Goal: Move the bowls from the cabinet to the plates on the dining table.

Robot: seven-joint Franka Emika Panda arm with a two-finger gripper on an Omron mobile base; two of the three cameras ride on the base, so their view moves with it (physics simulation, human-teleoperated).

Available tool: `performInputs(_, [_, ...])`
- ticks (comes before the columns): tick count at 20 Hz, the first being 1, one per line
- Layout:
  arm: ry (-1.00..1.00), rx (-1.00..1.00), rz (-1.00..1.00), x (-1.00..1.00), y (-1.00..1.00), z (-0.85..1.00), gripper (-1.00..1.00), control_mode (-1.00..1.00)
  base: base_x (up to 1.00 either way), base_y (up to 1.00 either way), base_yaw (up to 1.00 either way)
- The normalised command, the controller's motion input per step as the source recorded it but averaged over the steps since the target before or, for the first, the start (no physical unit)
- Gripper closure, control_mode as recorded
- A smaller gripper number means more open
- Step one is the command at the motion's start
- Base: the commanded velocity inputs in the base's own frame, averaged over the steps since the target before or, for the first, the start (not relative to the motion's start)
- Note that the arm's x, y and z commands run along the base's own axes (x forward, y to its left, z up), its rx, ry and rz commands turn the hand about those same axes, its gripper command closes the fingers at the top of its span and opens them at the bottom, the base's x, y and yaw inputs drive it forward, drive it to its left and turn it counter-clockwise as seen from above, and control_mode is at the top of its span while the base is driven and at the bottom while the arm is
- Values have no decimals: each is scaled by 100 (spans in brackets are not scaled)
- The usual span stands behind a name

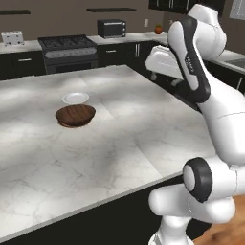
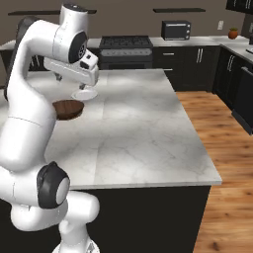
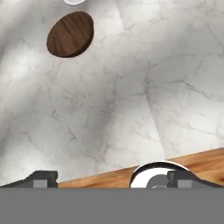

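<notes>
The dark-brown wooden bowl [image 1: 75, 115] [image 2: 66, 109] [image 3: 70, 34] sits on the marble dining table [image 1: 119, 139] [image 2: 138, 133]. Whether a plate lies under it I cannot tell. Just behind it lies an empty pale plate [image 1: 75, 98] [image 2: 85, 94] [image 3: 74, 1]. My gripper [image 1: 165, 79] [image 2: 74, 83] [image 3: 113, 179] hangs high above the table, well to the right of the bowl, pointing down. It is open and holds nothing. A corner of the near-black wall cabinet [image 1: 167, 5] [image 2: 239, 5] shows at the top. The red bowl is out of view.
Against the back wall stand a black stove [image 1: 67, 48] [image 2: 126, 47], a toaster oven [image 1: 111, 27] [image 2: 176, 29] and a white toaster [image 1: 13, 37]. Wooden floor [image 2: 222, 148] runs along the table's right side. Dark base cabinets line the far counter.
</notes>
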Motion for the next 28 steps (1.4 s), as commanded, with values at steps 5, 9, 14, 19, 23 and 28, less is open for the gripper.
performInputs(5, [-26,-25,43,-99,0,-98,-100,-100,0,0,0])
performInputs(9, [-36,-24,41,-88,0,-69,-100,-100,0,0,0])
performInputs(14, [-41,-16,33,-88,-5,-1,-100,-100,0,0,0])
performInputs(19, [-18,-1,16,-100,-17,0,-100,-100,0,0,0])
performInputs(23, [-1,0,2,-42,0,0,-100,-100,0,0,0])
performInputs(28, [0,0,0,0,0,0,-100,-100,0,0,0])
